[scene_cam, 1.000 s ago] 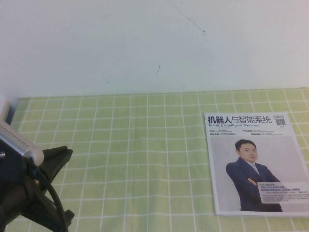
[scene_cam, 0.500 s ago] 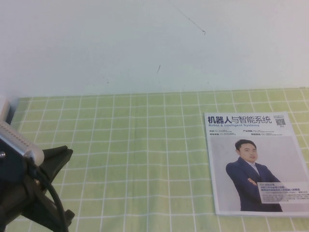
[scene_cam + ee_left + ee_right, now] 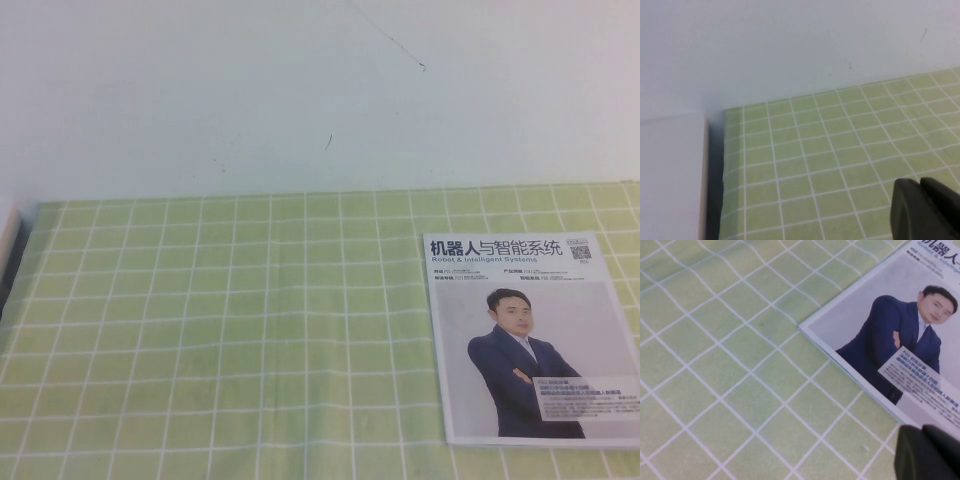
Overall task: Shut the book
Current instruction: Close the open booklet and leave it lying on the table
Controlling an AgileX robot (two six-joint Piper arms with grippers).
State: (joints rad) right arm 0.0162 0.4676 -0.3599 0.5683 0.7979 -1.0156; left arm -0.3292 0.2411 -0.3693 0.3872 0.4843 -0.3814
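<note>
Left hand [image 3: 922,202] back, right [image 3: 924,447] by book [image 3: 530,335]

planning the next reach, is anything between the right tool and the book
Nothing visible stands between them. The right tool hangs above the cloth, close by an edge of the book, with only bare cloth between. The left tool is above the cloth's left side, away from the book. The book lies shut, cover up.
</note>
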